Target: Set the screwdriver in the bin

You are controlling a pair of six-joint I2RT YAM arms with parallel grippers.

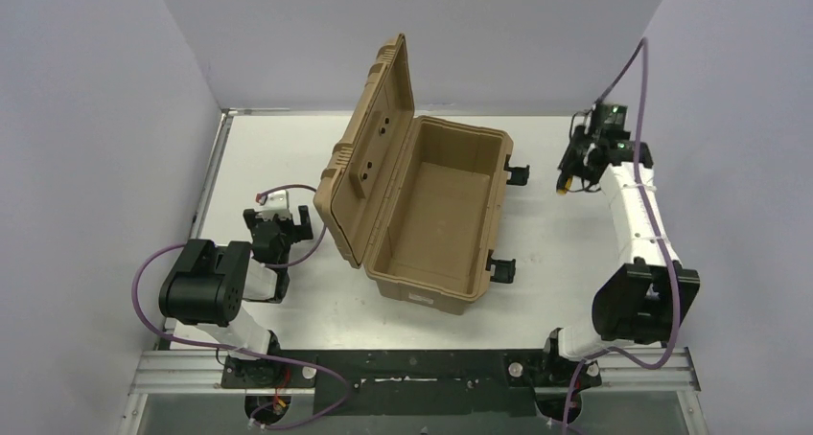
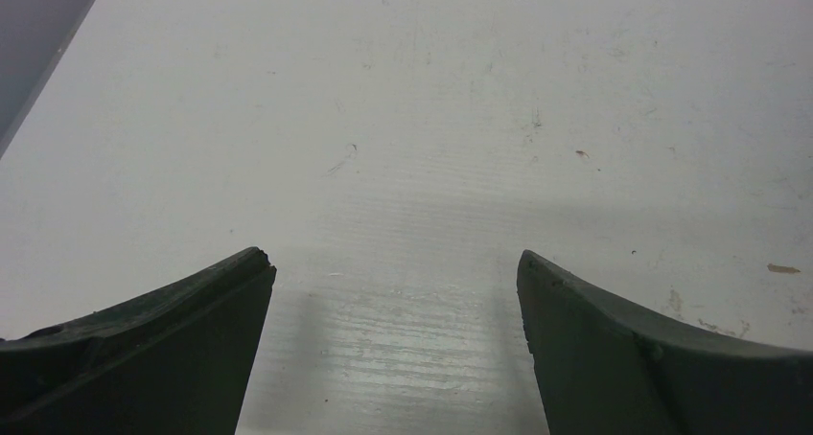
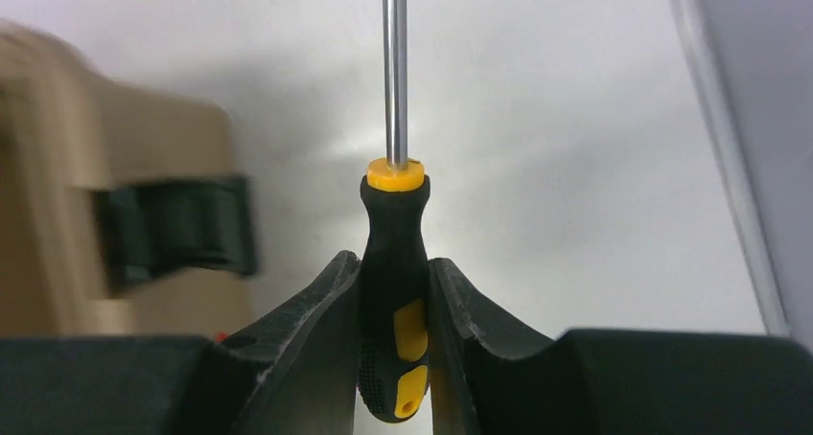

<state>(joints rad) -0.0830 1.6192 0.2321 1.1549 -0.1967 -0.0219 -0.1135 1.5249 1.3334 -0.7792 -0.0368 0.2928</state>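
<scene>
The bin (image 1: 436, 210) is a tan case at the table's middle, its ribbed lid (image 1: 369, 143) standing open on the left. Its inside looks empty. My right gripper (image 1: 575, 171) is shut on the screwdriver (image 3: 395, 301), held by its black-and-yellow handle, the thin metal shaft (image 3: 392, 66) pointing away from the wrist. In the top view the screwdriver (image 1: 565, 183) hangs above the table, right of the bin near its far black latch (image 1: 519, 173). The bin's side (image 3: 48, 167) shows blurred at the left of the right wrist view. My left gripper (image 1: 280, 226) is open and empty, left of the lid.
A second black latch (image 1: 500, 267) juts from the bin's near right side. Grey walls close the table at left, back and right. The left wrist view shows only bare white table (image 2: 403, 119) between its fingers (image 2: 192, 339).
</scene>
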